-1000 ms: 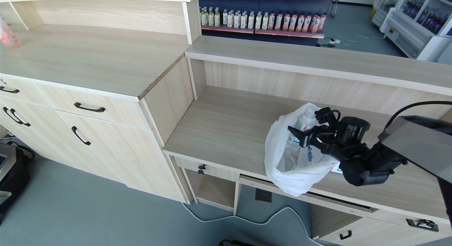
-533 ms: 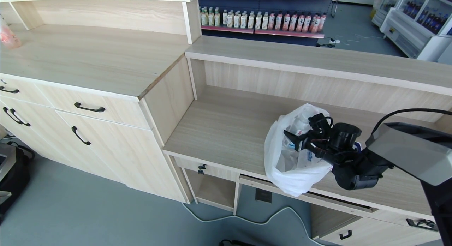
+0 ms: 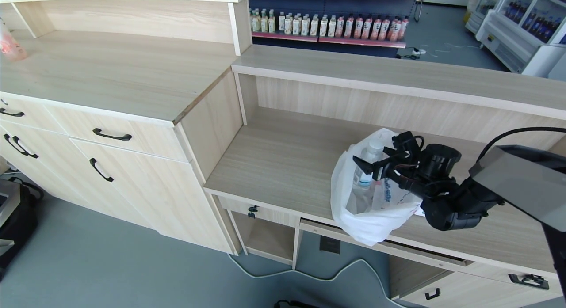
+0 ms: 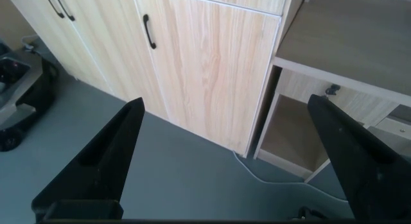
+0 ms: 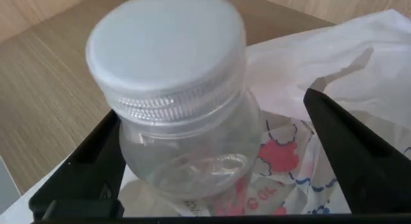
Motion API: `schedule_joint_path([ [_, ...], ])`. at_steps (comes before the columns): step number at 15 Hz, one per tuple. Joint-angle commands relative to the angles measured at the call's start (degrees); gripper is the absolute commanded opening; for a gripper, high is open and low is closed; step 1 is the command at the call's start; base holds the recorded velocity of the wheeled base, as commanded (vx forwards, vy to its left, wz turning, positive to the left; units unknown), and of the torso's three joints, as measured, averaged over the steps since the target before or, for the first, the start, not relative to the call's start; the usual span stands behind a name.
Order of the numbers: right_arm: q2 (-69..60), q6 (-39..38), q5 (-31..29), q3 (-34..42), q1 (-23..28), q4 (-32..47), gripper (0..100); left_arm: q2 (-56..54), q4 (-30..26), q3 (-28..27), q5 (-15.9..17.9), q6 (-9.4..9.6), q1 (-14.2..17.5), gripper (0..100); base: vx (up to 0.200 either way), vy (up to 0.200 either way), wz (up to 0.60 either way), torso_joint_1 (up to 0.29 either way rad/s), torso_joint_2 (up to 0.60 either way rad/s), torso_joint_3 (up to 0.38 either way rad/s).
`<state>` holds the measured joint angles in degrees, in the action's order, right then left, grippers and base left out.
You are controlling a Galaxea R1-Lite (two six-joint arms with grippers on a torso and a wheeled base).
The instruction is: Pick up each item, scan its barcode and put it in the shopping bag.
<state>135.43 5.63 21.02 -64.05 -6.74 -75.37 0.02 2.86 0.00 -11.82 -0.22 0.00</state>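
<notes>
The right claw hangs with its two black, wedge-shaped fingers spread apart. Between them stands the bottle, upright. It is clear, rounded plastic with a white screw cap ribbed around its skirt. One finger lies against the bottle's shoulder, while the other stands off it with a gap, so the claw is not clamped on the bottle.

Below and around the claw is the shopping bag, made of thin, crinkled white plastic film with red and blue print. Its mouth gapes open and the lower part of the bottle is inside it. The bag sits beneath the claw on the worktop, a flat, pale wood-grain surface, and sags over the front edge.

The left claw holds its matte black fingers wide apart with nothing between them. Under it is smooth grey floor. Beyond it are light wood-grain cupboard doors with slim black bar handles.
</notes>
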Motion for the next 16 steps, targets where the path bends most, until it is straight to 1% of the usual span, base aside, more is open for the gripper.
schedule_joint_path([
  [1,-9.3,0.3,0.0,1.6,0.2,3.7,100,0.0,0.0,0.0,0.0,-0.04,0.0,100,0.0,0.0,0.0,0.0,0.0,0.0],
  [2,-14.2,1.1,-0.4,4.1,1.5,6.6,100,0.0,0.0,0.0,0.0,-0.04,-0.1,100,0.0,0.0,0.0,0.0,0.0,0.0],
  [3,-19.5,4.2,-0.4,7.4,3.8,9.9,100,0.0,0.0,0.0,0.0,-0.04,0.0,100,0.0,0.0,0.0,0.0,0.0,0.0],
  [5,-29.5,11.5,-0.1,16.0,10.7,16.5,100,0.0,0.0,0.0,0.0,-0.04,0.0,100,0.0,0.0,0.0,0.0,0.0,0.0],
  [7,-37.2,12.1,0.2,21.6,17.0,19.7,100,0.0,0.0,0.0,0.0,-0.04,-0.1,100,0.0,0.0,0.0,0.0,0.0,0.0],
  [8,-37.7,12.1,0.2,21.8,17.5,19.7,100,0.0,0.0,0.0,0.0,-0.04,0.0,100,0.0,0.0,0.0,0.0,0.0,0.0],
  [9,-43.6,13.2,-0.4,25.7,23.3,20.1,100,0.0,0.0,0.0,0.0,-0.04,0.0,100,0.0,0.0,0.0,0.0,0.0,0.0],
  [10,-45.4,13.9,-0.3,26.6,25.5,20.7,100,0.0,0.0,0.0,0.0,-0.04,-0.1,100,0.0,0.0,-0.6,0.002,0.0,0.002],
  [12,-49.5,14.7,-1.1,29.6,31.4,25.7,100,0.0,0.0,0.0,0.0,-0.04,0.0,100,0.0,0.0,-0.6,-0.005,0.0,0.005],
  [13,-50.7,15.2,-3.3,29.6,33.9,28.9,100,0.0,0.0,0.0,0.0,-0.04,0.0,100,0.0,0.0,-0.6,0.002,0.01,0.007],
  [14,-51.3,15.7,-7.0,29.1,37.2,32.3,100,0.0,0.0,0.0,0.0,-0.04,0.0,100,0.0,0.0,-0.6,0.017,0.01,0.002],
  [15,-51.2,17.6,-9.1,27.8,40.3,35.5,100,0.0,0.0,0.0,0.0,-0.04,0.0,100,0.0,0.0,-0.6,0.002,0.0,0.007],
  [16,-50.3,20.3,-13.2,25.8,43.7,39.4,100,0.0,0.0,0.0,0.0,-0.04,0.0,100,0.0,0.0,-0.6,-0.007,0.0,0.007],
])
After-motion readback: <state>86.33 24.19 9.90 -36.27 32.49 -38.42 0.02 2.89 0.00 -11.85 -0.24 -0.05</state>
